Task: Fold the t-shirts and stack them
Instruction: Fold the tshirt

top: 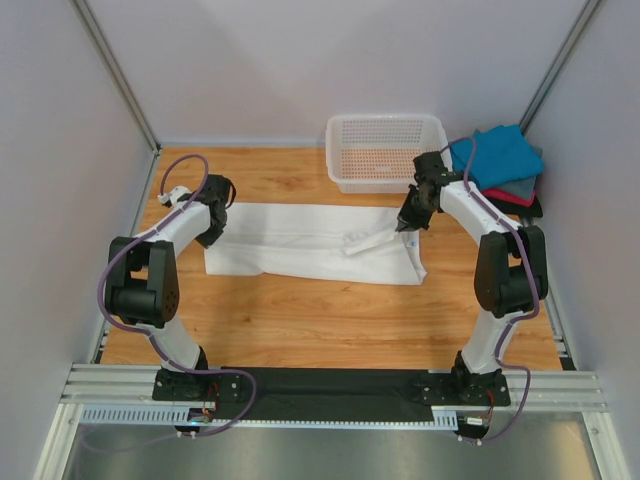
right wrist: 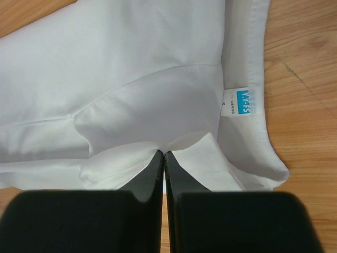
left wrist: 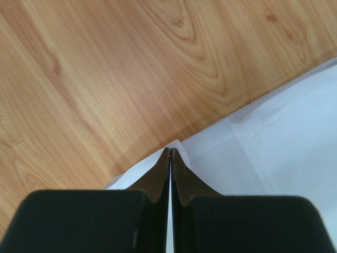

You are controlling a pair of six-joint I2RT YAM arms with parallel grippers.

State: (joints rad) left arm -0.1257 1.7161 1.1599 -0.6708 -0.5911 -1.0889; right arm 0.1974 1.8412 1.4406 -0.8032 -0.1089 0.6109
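Note:
A plain white t-shirt [top: 300, 240] lies spread across the middle of the wooden table, partly folded lengthwise. My left gripper [top: 214, 222] is shut on its left edge; in the left wrist view the fingertips [left wrist: 171, 153] pinch a corner of white cloth [left wrist: 274, 137]. My right gripper [top: 408, 224] is shut on a fold of the shirt near the collar. The right wrist view shows the pinched cloth [right wrist: 121, 89] at my gripper [right wrist: 164, 154] and the blue neck label [right wrist: 243, 101]. A stack of folded shirts, teal-blue [top: 497, 155] on top, then grey, red and black, sits at the back right.
A white plastic mesh basket [top: 384, 150] stands at the back, just left of the folded stack. Bare wooden table [top: 320, 320] lies in front of the shirt. Grey walls close in both sides and the back.

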